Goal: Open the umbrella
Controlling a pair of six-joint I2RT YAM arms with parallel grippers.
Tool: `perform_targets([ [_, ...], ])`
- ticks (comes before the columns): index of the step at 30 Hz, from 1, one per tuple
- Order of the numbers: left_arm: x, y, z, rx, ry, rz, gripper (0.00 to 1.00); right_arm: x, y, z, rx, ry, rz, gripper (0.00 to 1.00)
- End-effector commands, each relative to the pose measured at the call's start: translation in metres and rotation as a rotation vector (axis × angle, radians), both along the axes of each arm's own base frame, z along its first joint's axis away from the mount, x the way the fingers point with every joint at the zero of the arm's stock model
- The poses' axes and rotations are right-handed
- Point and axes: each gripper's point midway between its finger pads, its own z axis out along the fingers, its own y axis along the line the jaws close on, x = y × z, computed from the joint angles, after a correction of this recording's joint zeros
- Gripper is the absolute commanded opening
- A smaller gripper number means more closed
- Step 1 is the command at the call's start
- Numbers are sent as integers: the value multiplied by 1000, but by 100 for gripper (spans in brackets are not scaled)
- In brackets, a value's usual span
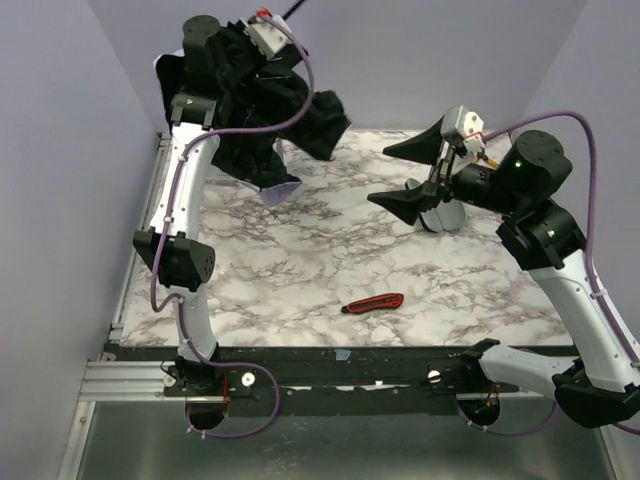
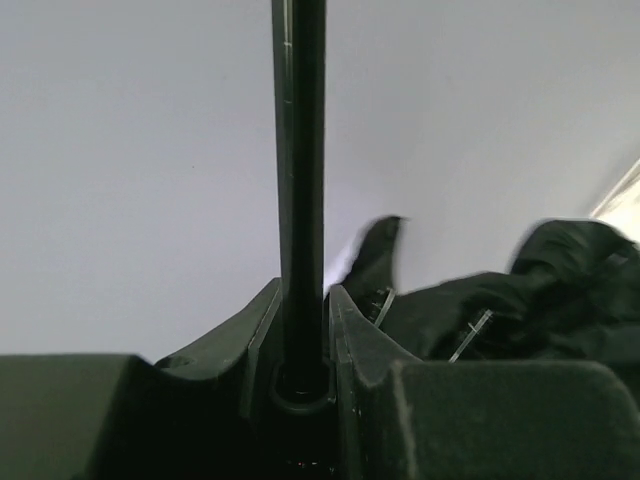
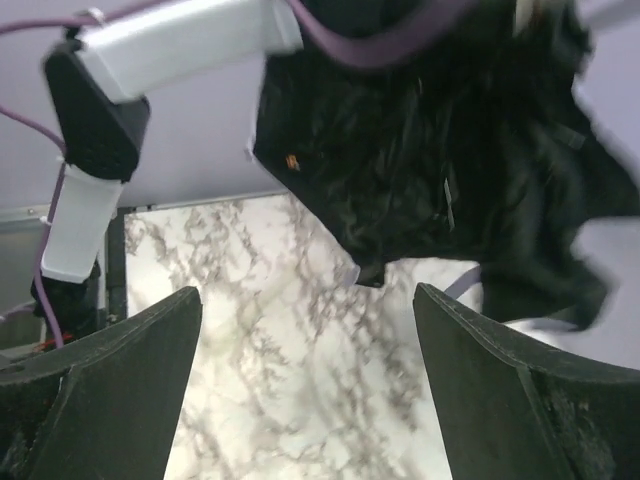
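Left gripper (image 2: pixel 302 305) is clamping the umbrella (image 1: pixel 250 100) by its black shaft (image 2: pixel 298 150), long axis running up-frame, canopy (image 1: pixel 310 120) hanging upper left. Right gripper (image 1: pixel 380 173), gaping empty, is facing it from the right.

left arm (image 1: pixel 185 190) raised high at far left | left gripper (image 2: pixel 300 310) jaws clamped on thin black umbrella shaft (image 2: pixel 300 180) | right arm (image 1: pixel 580 290) bent, aloft | right gripper (image 1: pixel 403 175) jaws spread wide

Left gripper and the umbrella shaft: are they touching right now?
Touching. The left wrist view shows the left gripper closed on the umbrella shaft, with its jaws pressed against both sides of it.
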Motion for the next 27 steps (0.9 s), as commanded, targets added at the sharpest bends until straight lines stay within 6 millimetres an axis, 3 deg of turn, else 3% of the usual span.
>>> perform_targets([
  [1,-87,-19,90,-577,199,-266,0,28,1,-32,12,193,-112,88],
  [2,-103,-28,93,-625,223,-326,0,33,1,-30,22,208,-130,88],
  [4,-126,-52,69,-629,315,-423,0,42,1,-22,59,235,-164,88],
  [8,-153,-80,22,-691,528,-507,0,55,4,12,139,206,-189,87],
  [12,-183,-103,-10,-713,674,-618,0,67,9,38,216,205,-193,86],
  [18,-212,-127,-35,-700,732,-694,0,92,17,59,340,221,-209,85],
  [21,-221,-132,-40,-703,748,-721,0,110,18,60,374,239,-261,87],
  [27,-233,-138,-39,-679,724,-773,0,156,12,31,416,330,-435,89],
])
